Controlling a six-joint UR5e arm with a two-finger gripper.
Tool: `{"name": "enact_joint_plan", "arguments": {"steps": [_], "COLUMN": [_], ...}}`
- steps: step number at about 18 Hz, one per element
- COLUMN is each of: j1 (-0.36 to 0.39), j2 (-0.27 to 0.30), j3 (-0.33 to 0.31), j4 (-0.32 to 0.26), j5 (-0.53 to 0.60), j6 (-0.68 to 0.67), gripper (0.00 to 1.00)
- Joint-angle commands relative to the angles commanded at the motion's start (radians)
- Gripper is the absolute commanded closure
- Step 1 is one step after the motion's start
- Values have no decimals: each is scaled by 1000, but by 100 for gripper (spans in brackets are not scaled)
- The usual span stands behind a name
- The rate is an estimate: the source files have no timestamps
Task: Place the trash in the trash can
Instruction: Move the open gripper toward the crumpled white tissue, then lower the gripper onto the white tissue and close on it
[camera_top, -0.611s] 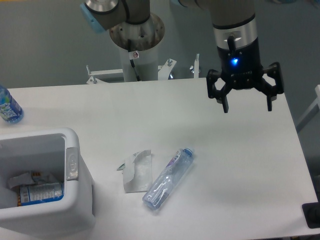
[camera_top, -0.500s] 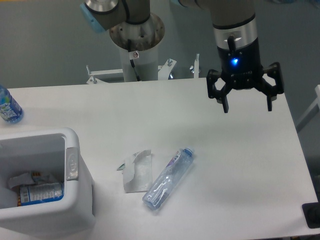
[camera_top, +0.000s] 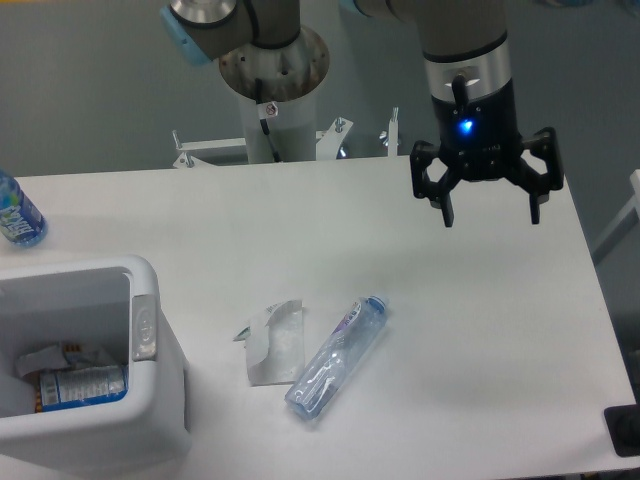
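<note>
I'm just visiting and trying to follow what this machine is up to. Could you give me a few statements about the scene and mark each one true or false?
1. The gripper is open and holds nothing. True.
2. The crushed clear bottle is already inside the white trash can. False: it lies on the table, to the right of the can.
3. The crumpled white wrapper lies right beside the crushed bottle. True.
4. The trash can holds nothing at all. False: some discarded items already lie inside it.
5. A bottle with a bright blue label stands at the table's left edge. True.
6. The gripper is right above the wrapper. False: it hangs over the table's far right part.
</note>
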Motion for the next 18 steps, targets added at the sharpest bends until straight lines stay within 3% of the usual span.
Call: {"name": "enact_joint_plan", "arguments": {"steps": [2, 5, 6, 13, 18], "j1": [-6, -12, -29, -150, -264], "j2": [2, 14, 18, 9, -78], "j3": [-29, -110, -135, -244, -278], "j4": [18, 116, 123, 124, 114], "j5": [-14, -38, -40, -41, -67], "j6": [2, -6, -21, -51, -58], "gripper": [0, 0, 0, 0, 0]}}
